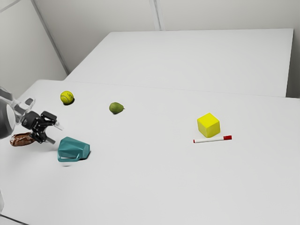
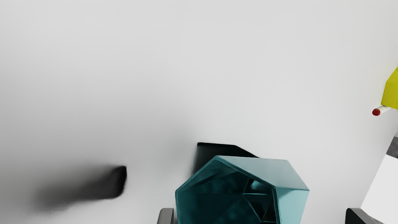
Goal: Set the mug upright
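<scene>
Where the mug (image 1: pixel 73 149) lies tipped, shadow fills it.

1 teal faceted mug (image 1: pixel 73 149), lying on its side, on the white table (image 1: pixel 154 187)

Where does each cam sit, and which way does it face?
Exterior view: off the arm's side, looking down across the table; arm and gripper come in from the exterior view's left.
Wrist view: on the hand, facing past its fingertips at the tabletop and into the tipped mug's mouth.
Shared: mug, yellow cube, red-and-white marker, gripper fingers.
</scene>
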You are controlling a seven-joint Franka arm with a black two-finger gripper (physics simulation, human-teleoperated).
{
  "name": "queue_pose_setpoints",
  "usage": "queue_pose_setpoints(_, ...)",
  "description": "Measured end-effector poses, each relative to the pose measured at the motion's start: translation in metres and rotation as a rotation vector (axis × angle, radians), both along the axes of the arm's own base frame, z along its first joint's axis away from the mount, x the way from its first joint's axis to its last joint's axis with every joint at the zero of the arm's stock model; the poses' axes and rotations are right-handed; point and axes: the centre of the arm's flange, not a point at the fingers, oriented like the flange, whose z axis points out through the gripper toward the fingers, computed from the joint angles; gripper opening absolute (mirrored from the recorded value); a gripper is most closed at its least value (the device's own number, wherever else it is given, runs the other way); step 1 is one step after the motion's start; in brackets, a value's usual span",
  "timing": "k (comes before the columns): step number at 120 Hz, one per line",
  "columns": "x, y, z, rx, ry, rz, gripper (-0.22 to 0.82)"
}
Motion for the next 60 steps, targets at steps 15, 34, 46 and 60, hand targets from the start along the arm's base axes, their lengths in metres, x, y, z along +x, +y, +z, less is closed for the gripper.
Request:
queue_pose_setpoints(15,-0.006,-0.007,-0.010,-0.054,-0.085,-0.018,0.60)
queue_pose_setpoints(34,-0.011,-0.021,-0.017,-0.106,-0.173,-0.044,0.60)
queue_pose_setpoints(46,-0.012,-0.030,-0.019,-0.128,-0.220,-0.066,0.60)
queue_pose_setpoints(60,-0.011,-0.039,-0.022,-0.144,-0.261,-0.091,0.59)
